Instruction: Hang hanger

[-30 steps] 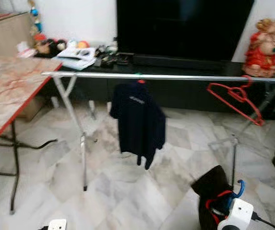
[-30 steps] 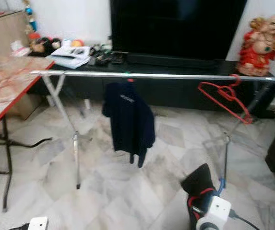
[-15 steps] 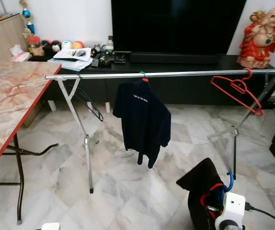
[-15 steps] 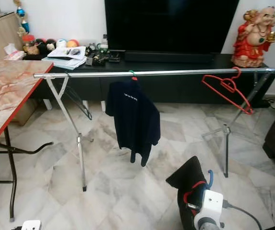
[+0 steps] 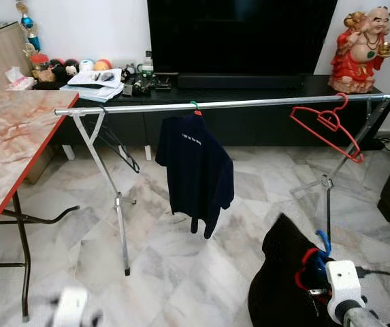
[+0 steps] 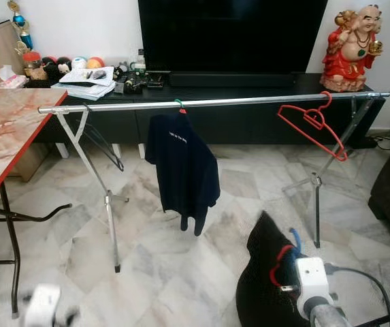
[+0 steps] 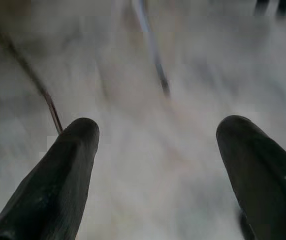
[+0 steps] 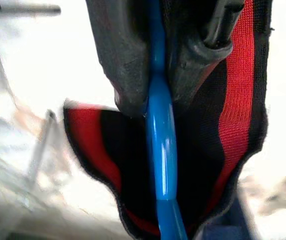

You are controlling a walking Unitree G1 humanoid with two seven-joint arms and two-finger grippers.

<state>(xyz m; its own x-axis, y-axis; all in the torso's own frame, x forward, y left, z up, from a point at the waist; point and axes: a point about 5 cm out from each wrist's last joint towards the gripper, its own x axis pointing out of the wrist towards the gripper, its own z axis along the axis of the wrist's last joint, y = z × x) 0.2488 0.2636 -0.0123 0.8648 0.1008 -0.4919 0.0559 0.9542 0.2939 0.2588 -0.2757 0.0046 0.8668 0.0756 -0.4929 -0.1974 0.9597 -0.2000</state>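
A red statue (image 5: 359, 48) stands on the black TV shelf (image 5: 249, 85) beneath a TV (image 5: 241, 35). A marble-topped desk (image 5: 11, 143) sits left, over a marble floor (image 5: 167, 266).

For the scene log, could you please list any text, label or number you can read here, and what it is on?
Nothing can be read.
Dark shirt hanging on the rail: a short line of pale print on the chest, too small to read.
Papers on the TV bench: too small and blurred to read.
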